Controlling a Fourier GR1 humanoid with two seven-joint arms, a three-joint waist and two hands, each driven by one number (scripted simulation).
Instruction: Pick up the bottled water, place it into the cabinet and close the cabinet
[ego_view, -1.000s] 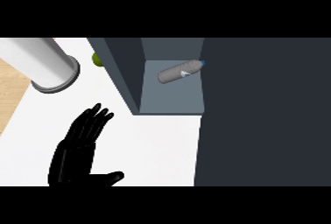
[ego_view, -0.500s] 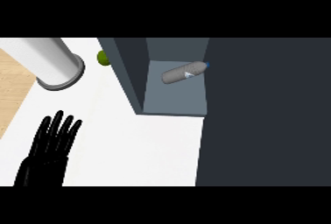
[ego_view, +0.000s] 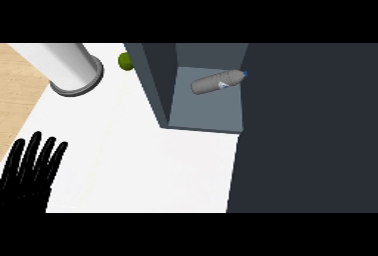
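Observation:
The bottled water (ego_view: 218, 82), grey with a blue cap, lies on its side on the cabinet's shelf (ego_view: 207, 110). The cabinet's dark door (ego_view: 306, 130) fills the right side of the head view and leaves the opening clear. My left hand (ego_view: 29, 167) shows at the lower left edge, fingers straight and pointing up, far from the bottle. No right hand shows.
A tall white cylinder with a grey base (ego_view: 70, 70) stands at the upper left of the white counter (ego_view: 148, 165). A small green object (ego_view: 125, 61) peeks out beside the cabinet's left wall (ego_view: 151, 85). A wooden floor (ego_view: 18, 85) lies beyond the counter's left edge.
My left hand has slid left and down toward the view's corner, its fingers turning more upright. The bottle stays put on the shelf while the view shifts slightly.

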